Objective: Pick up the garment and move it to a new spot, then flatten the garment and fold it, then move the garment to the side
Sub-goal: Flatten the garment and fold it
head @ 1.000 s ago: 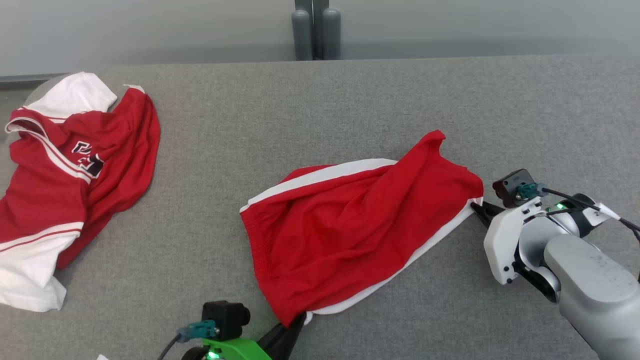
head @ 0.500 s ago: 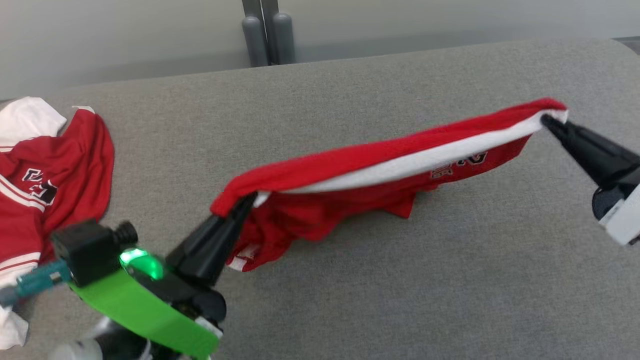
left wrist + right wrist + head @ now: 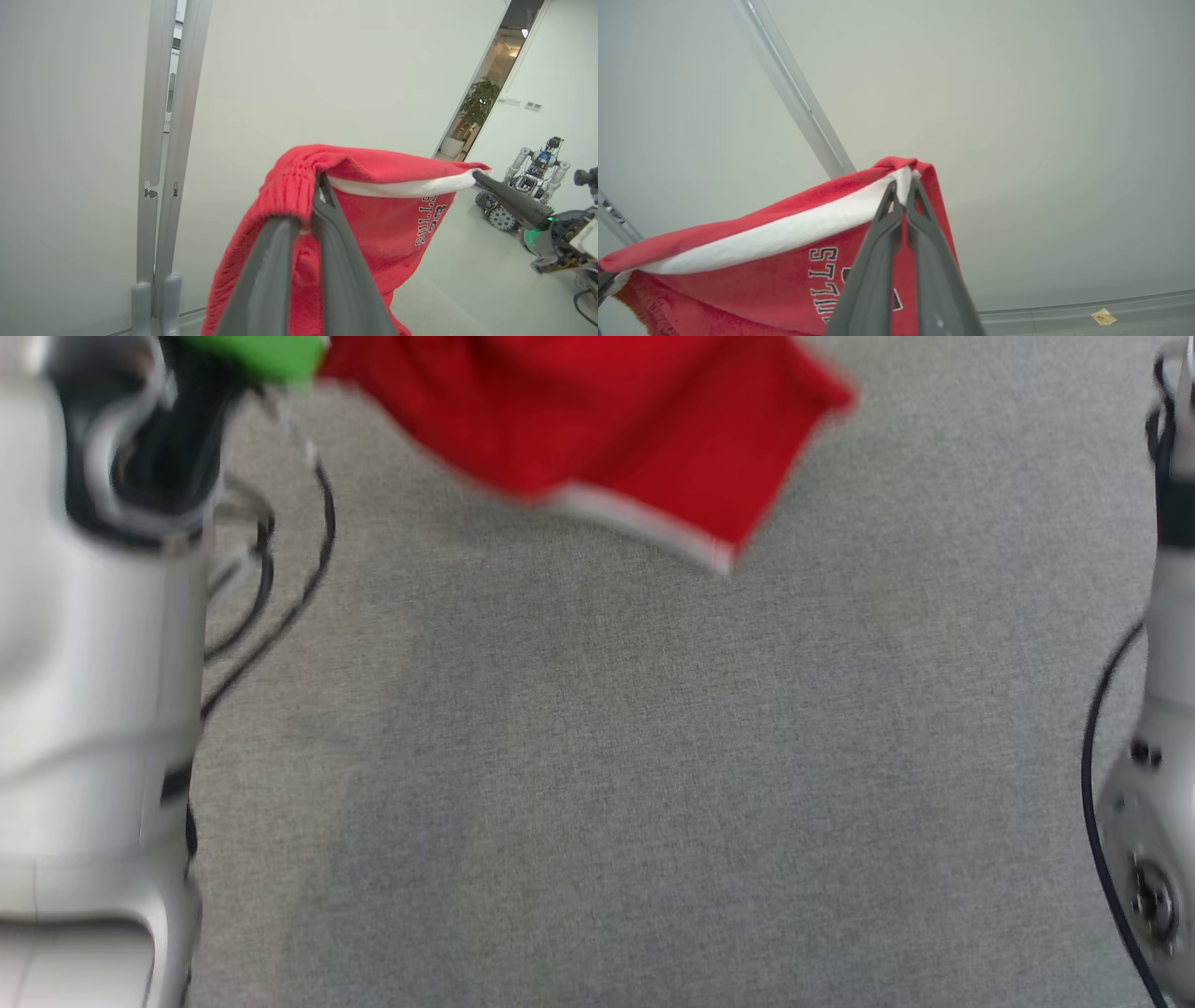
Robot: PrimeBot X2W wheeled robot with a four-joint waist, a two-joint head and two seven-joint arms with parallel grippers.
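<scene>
Left wrist view: the left gripper (image 3: 320, 179) is pinched onto the ribbed red edge of the garment (image 3: 387, 224). The fleecy, white-striped shorts are stretched aloft over the grey woven table (image 3: 597, 756), and the right gripper (image 3: 903, 185) clamps the opposite white-trimmed corner.

Your head camera looks steeply down, close over the grey fabric-covered counter (image 3: 597, 756). Both wrist cameras face outward toward pale walls (image 3: 327, 70); all three share the red white-trimmed garment (image 3: 597, 420), nearest in the wrist views.
</scene>
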